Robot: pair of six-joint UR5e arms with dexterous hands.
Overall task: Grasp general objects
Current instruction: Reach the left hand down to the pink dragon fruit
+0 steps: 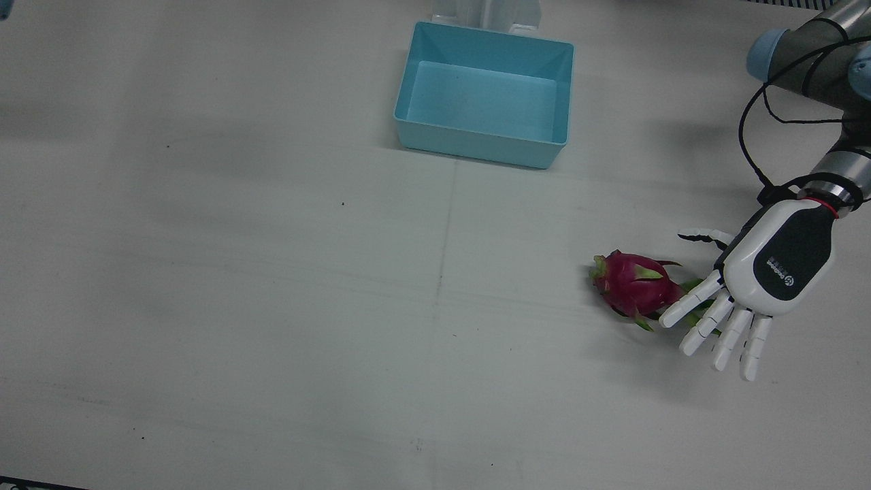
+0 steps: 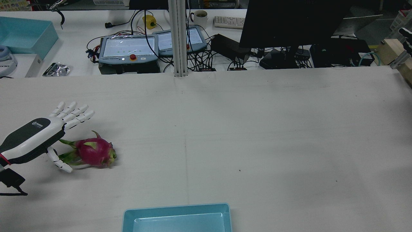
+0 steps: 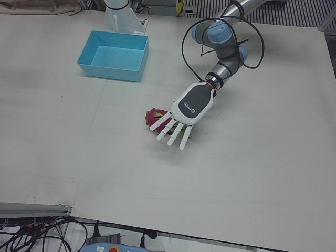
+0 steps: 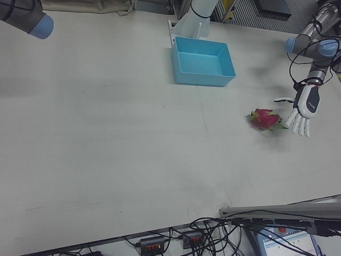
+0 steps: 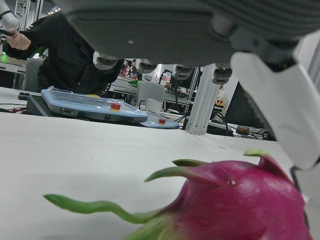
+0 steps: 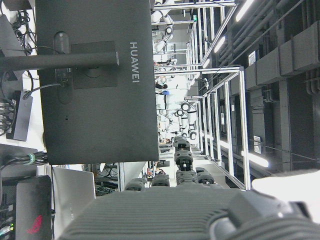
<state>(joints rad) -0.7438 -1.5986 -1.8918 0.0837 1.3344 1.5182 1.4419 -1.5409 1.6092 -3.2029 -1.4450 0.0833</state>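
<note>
Only thing you can really read from here is "HUAWEI", in pale letters on the back of the dark monitor [image 6: 95, 80], running sideways at about 2 o'clock of its stand mount. The left hand [image 1: 776, 262] has a small white logo printed on its dark back panel, way too tiny to read.

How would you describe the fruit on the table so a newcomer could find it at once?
On the white table, look past the light blue bin toward the left hand. Beside its spread fingers lies the dragon fruit, the only magenta, green-scaled thing there.
</note>
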